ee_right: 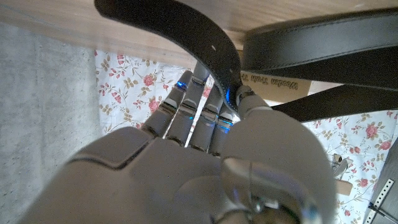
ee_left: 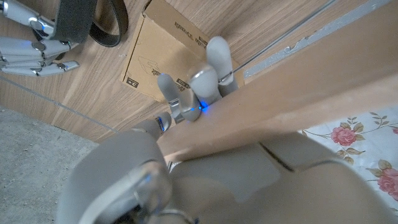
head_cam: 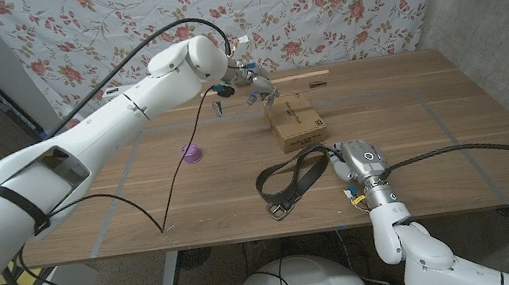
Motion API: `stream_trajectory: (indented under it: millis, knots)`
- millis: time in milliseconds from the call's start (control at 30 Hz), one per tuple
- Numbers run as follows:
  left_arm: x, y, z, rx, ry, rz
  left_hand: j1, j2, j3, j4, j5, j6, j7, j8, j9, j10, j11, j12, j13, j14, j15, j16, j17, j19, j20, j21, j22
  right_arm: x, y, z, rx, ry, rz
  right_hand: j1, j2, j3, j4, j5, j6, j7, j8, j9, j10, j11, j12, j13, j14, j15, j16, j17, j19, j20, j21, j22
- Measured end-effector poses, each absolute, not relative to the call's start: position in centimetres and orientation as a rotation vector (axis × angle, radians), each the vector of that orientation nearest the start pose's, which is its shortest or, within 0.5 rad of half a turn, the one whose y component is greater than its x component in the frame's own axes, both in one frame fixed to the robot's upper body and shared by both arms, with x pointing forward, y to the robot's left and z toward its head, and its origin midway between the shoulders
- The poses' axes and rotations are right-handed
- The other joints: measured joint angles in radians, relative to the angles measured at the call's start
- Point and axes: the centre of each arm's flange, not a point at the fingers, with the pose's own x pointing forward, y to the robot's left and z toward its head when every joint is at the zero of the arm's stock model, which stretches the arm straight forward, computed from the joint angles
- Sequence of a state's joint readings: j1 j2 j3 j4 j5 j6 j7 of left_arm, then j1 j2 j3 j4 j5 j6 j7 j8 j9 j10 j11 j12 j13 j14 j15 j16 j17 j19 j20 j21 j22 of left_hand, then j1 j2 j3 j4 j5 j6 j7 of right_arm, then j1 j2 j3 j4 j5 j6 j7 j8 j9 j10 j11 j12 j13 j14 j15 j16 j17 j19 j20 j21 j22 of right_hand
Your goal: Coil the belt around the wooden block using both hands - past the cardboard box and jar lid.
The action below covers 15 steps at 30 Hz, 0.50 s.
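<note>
The black belt (head_cam: pixel 290 180) lies in a loose loop near the table's front edge, buckle end toward the front. My right hand (head_cam: pixel 354 163) is at the loop's right side, and in the right wrist view a strap of the belt (ee_right: pixel 186 31) passes between its thumb and fingers (ee_right: pixel 186 112), pinched there. At the far side of the table my left hand (head_cam: pixel 251 82) grips the middle of the long wooden block (head_cam: pixel 301 78). In the left wrist view the wooden block (ee_left: pixel 298 87) crosses between the palm and the fingertips.
A cardboard box (head_cam: pixel 294 121) sits between the belt and the block, also seen as the cardboard box (ee_left: pixel 165 50). The purple jar lid (head_cam: pixel 191 153) lies to its left. A black cable (head_cam: pixel 177 164) hangs from my left arm across the table. A floral cloth hangs behind.
</note>
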State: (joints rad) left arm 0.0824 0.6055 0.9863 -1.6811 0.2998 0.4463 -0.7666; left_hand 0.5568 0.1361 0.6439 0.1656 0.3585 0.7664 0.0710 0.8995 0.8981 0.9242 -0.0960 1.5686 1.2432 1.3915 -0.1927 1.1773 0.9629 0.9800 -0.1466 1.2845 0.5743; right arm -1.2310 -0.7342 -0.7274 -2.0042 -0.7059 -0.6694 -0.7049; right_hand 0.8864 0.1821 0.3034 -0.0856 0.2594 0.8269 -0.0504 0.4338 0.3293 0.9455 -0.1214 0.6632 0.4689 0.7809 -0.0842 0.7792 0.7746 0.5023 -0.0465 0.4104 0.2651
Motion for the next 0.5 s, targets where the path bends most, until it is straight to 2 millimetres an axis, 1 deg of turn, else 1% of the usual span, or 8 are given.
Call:
stream_trajectory:
  millis: [33, 100, 133, 167, 233, 333, 400, 500]
  knots:
    - [59.3, 8.0, 16.8, 1.569, -0.293, -0.541, 0.000, 0.000, 0.000, 0.000, 0.000, 0.000, 0.000, 0.000, 0.000, 0.000, 0.000, 0.000, 0.000, 0.000, 0.000, 0.000, 0.000, 0.000, 0.000, 0.000, 0.000, 49.1, -19.5, -15.1, -1.279, -0.631, -0.497, 0.005, 0.002, 0.002, 0.002, 0.000, 0.000, 0.000, 0.000, 0.005, 0.000, 0.000, 0.009, 0.009, 0.000, 0.000, 0.004, 0.010, 0.000, 0.000, 0.004, 0.003]
    - [59.6, 7.9, 16.8, 1.570, -0.289, -0.544, -0.004, -0.004, 0.004, -0.004, -0.002, 0.000, 0.000, 0.000, 0.000, 0.000, 0.000, 0.000, 0.000, 0.001, -0.001, 0.000, 0.000, 0.000, 0.000, 0.006, 0.000, 48.7, -19.6, -14.4, -1.254, -0.698, -0.559, 0.006, 0.002, 0.004, 0.004, 0.000, 0.000, 0.000, 0.000, 0.013, 0.000, 0.000, 0.021, 0.023, 0.000, 0.000, 0.006, 0.024, 0.000, 0.000, 0.009, 0.007]
    - [59.6, 7.8, 16.8, 1.572, -0.290, -0.546, -0.004, -0.004, 0.004, -0.004, -0.004, 0.000, 0.000, 0.006, 0.000, 0.000, 0.000, 0.000, 0.000, 0.002, -0.002, 0.000, 0.000, 0.000, 0.000, 0.008, 0.000, 48.5, -19.8, -14.2, -1.241, -0.721, -0.590, 0.006, 0.001, 0.004, 0.004, 0.000, 0.000, 0.000, 0.000, 0.016, 0.002, -0.002, 0.026, 0.028, 0.000, 0.000, 0.006, 0.029, 0.000, 0.000, 0.012, 0.009]
    - [59.6, 7.7, 16.8, 1.573, -0.292, -0.548, -0.004, -0.004, 0.004, -0.004, -0.004, 0.000, 0.000, 0.007, 0.000, 0.000, 0.000, 0.000, 0.000, 0.002, -0.002, 0.000, 0.000, 0.000, 0.000, 0.008, 0.000, 48.7, -19.9, -14.1, -1.237, -0.718, -0.600, 0.006, 0.001, 0.004, 0.004, 0.000, 0.000, 0.000, 0.000, 0.019, 0.004, -0.004, 0.029, 0.034, 0.000, 0.000, 0.006, 0.034, 0.000, 0.000, 0.012, 0.011]
    - [59.8, 7.5, 16.8, 1.575, -0.292, -0.552, -0.004, -0.004, 0.004, -0.004, -0.004, 0.000, 0.000, 0.007, -0.002, 0.000, 0.000, 0.000, 0.000, 0.002, -0.002, 0.000, 0.000, 0.000, 0.000, 0.008, 0.000, 48.2, -20.2, -13.4, -1.209, -0.778, -0.666, 0.008, 0.000, 0.001, 0.007, 0.007, 0.000, 0.000, 0.000, 0.025, 0.004, -0.004, 0.037, 0.042, 0.000, 0.000, 0.006, 0.042, 0.000, 0.000, 0.015, 0.014]
    - [60.0, 7.3, 16.8, 1.580, -0.295, -0.557, -0.008, -0.008, 0.006, -0.002, -0.004, 0.000, 0.000, 0.010, -0.005, 0.000, 0.000, 0.000, 0.000, 0.002, -0.002, 0.000, -0.001, -0.003, 0.004, 0.008, 0.000, 48.1, -20.5, -13.0, -1.192, -0.798, -0.709, 0.012, -0.004, 0.002, 0.008, 0.008, 0.000, 0.000, 0.000, 0.034, 0.004, -0.004, 0.049, 0.057, 0.000, 0.000, 0.014, 0.055, 0.000, 0.000, 0.019, 0.020]
    - [60.1, 7.2, 16.8, 1.583, -0.296, -0.558, -0.008, -0.008, 0.008, 0.000, -0.004, 0.000, 0.000, 0.011, -0.007, 0.000, 0.000, 0.000, -0.001, 0.002, -0.002, 0.000, -0.001, -0.007, 0.000, 0.012, 0.000, 47.5, -20.7, -12.1, -1.162, -0.864, -0.770, 0.012, -0.004, 0.005, 0.010, 0.008, 0.000, 0.000, 0.000, 0.040, 0.004, -0.004, 0.058, 0.067, 0.000, 0.000, 0.014, 0.064, 0.000, 0.000, 0.027, 0.021]
    - [60.0, 7.0, 16.9, 1.591, -0.304, -0.561, -0.015, -0.015, 0.008, 0.000, -0.004, 0.000, 0.000, 0.014, -0.009, 0.000, 0.000, 0.000, -0.001, 0.002, -0.002, 0.000, -0.001, -0.007, 0.000, 0.014, -0.005, 47.7, -21.4, -11.6, -1.144, -0.851, -0.809, 0.012, -0.004, 0.004, 0.011, 0.008, 0.000, 0.000, 0.000, 0.049, 0.001, -0.006, 0.069, 0.082, 0.000, 0.000, 0.014, 0.075, 0.000, 0.000, 0.034, 0.026]
